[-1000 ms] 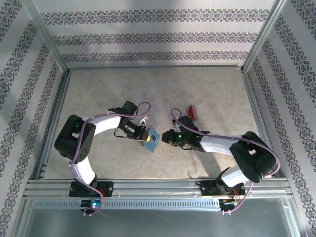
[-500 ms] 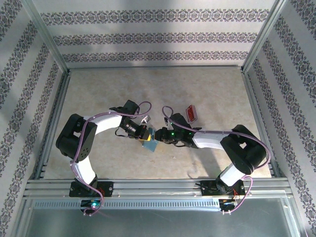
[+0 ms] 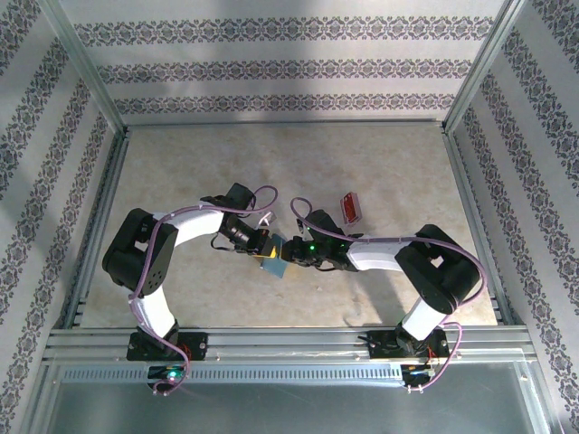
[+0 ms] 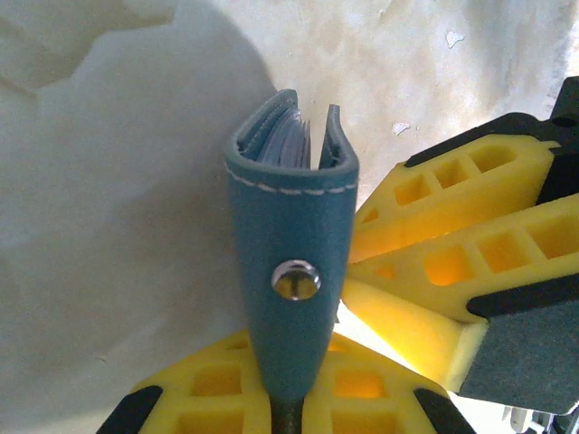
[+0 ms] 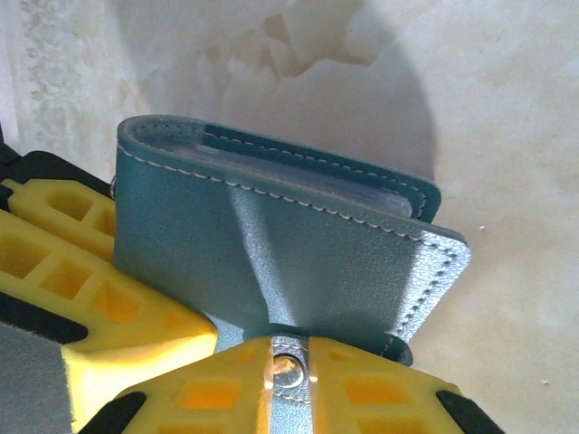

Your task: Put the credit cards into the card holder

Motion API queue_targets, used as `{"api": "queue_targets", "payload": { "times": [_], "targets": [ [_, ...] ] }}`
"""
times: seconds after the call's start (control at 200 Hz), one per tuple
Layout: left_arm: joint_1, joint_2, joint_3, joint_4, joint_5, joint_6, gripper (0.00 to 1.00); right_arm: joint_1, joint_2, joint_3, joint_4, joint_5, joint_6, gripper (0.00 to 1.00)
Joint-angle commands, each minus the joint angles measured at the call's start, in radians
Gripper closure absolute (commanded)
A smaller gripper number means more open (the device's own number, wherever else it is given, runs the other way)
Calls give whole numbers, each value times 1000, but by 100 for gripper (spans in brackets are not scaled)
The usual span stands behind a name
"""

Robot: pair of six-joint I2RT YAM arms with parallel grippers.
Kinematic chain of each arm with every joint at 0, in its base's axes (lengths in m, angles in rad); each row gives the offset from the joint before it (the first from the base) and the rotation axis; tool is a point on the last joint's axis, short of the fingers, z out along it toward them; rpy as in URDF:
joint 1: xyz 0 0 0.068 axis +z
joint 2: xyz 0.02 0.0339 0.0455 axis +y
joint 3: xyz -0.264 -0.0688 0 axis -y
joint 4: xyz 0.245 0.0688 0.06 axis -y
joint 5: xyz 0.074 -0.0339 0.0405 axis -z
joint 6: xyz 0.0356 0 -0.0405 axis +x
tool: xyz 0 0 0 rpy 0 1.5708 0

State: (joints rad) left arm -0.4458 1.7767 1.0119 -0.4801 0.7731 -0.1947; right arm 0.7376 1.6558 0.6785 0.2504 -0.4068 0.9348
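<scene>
Teal card holder [image 4: 288, 244] — gripped by left fingers [image 4: 231, 357] (clamped shut), right fingers [image 5: 344, 362] around it (still part open).

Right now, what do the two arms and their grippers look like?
The left arm and right arm have white link shells, black joints and bases, each with a lilac cable. A green light glows near the right wrist. The left gripper and right gripper have yellow fingers with lattice cut-outs and grey pads.
</scene>
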Motion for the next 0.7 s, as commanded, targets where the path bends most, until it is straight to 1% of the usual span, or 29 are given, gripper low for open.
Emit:
{"api": "queue_targets", "payload": {
  "times": [0.0, 0.065, 0.2, 0.34, 0.694],
  "targets": [
    [-12, 15, -1, -8, -79, -8, 100, 14, -17, 8, -48, 28, -27, 81],
    [-12, 15, -1, -8, -78, -9, 100, 16, -16, 9, -48, 29, -28, 81],
    [-11, 16, 0, -8, -79, -14, 100, 26, -2, 15, -40, 30, -26, 84],
    [-11, 19, -1, -4, -71, -23, 100, 39, 19, 23, -36, 31, -21, 84],
    [-18, 21, -8, 16, -34, -54, 100, 78, 109, 95, -94, 94, -1, 86]
  ]
}}
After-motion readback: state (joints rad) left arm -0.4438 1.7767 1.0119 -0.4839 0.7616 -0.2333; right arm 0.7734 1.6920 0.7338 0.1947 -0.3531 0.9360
